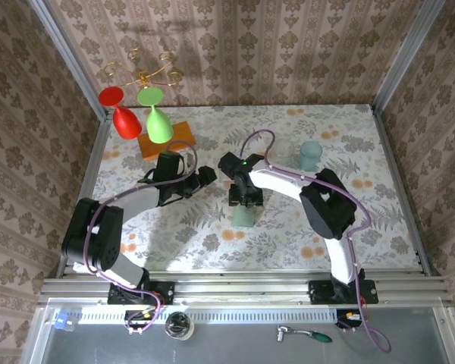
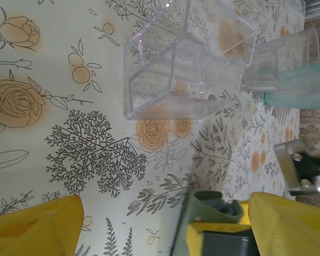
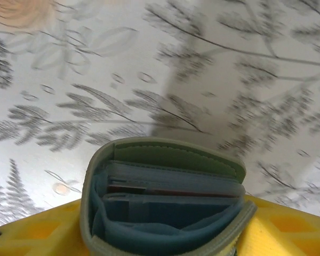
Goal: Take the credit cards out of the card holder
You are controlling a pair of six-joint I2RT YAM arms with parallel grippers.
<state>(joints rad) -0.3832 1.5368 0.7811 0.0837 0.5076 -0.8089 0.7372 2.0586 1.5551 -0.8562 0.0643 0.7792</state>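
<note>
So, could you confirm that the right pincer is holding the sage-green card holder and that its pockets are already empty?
Not quite: the pockets are not empty. The right wrist view shows the card holder in the right pincer with the credit cards tucked inside, one with a red edge.

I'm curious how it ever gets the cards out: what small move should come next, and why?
Probably the left pincer, open and close by, should ease in and nip an edge of the credit cards. The right pincer holds the card holder with its mouth gaping, and the cards sit tucked in its pockets.
</note>
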